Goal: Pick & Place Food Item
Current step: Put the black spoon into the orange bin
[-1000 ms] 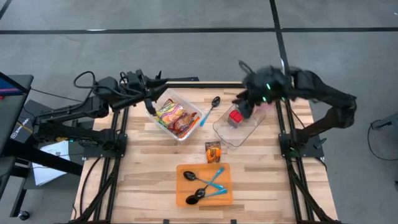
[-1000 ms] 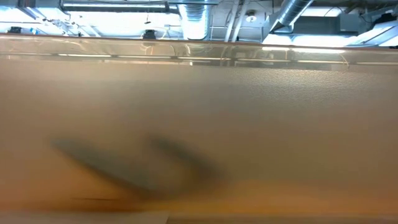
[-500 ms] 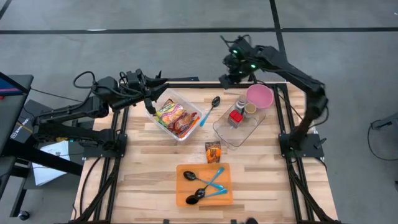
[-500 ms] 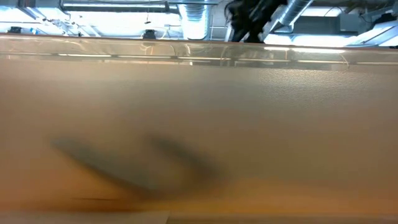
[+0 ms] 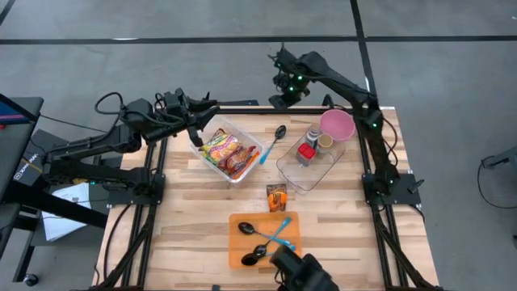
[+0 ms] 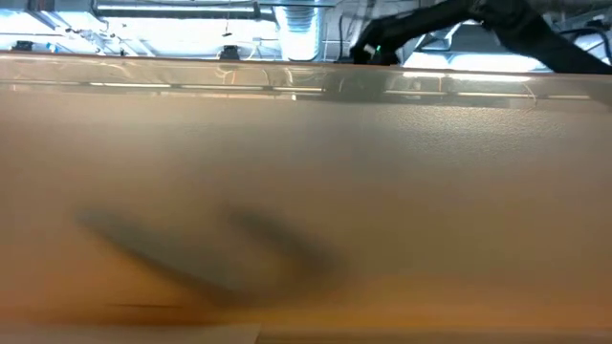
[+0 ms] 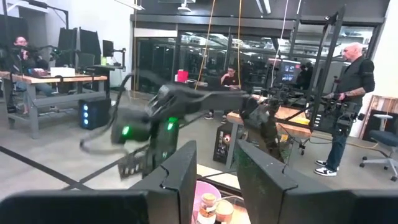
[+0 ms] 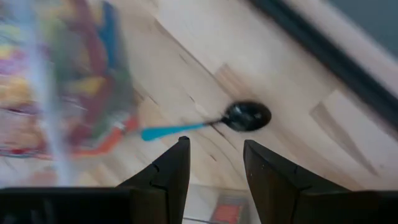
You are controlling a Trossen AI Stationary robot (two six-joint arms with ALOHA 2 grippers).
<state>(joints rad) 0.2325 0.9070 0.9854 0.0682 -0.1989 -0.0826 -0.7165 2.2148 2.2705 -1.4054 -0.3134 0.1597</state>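
Note:
A clear bin [image 5: 230, 153] of colourful snack packets [image 5: 224, 150] stands at the table's far left. An orange packet [image 5: 277, 196] lies flat at mid-table. My right gripper [image 5: 278, 99] hangs open over the table's far edge, tipped downward, just beyond a black spoon with a blue handle [image 5: 275, 139]. The right wrist view shows that spoon [image 8: 211, 126] past the empty fingers, with the bin [image 8: 68, 93] beside it. My left gripper [image 5: 196, 139] waits open at the bin's far left corner, roughly level, and is empty in its wrist view [image 7: 214, 180].
A clear container [image 5: 311, 164] with a red item and a pink bowl [image 5: 338, 124] stand at the far right. An orange tray [image 5: 242, 259] with several spoons sits near the front edge, next to a dark shape [image 5: 300, 273]. A tan surface fills most of the low view.
My right gripper has swung from above the clear container toward the table's far edge and left, sinking and tipping further downward, and now hangs near the black spoon. Its fingers stay apart. A dark shape has come in at the table's near edge.

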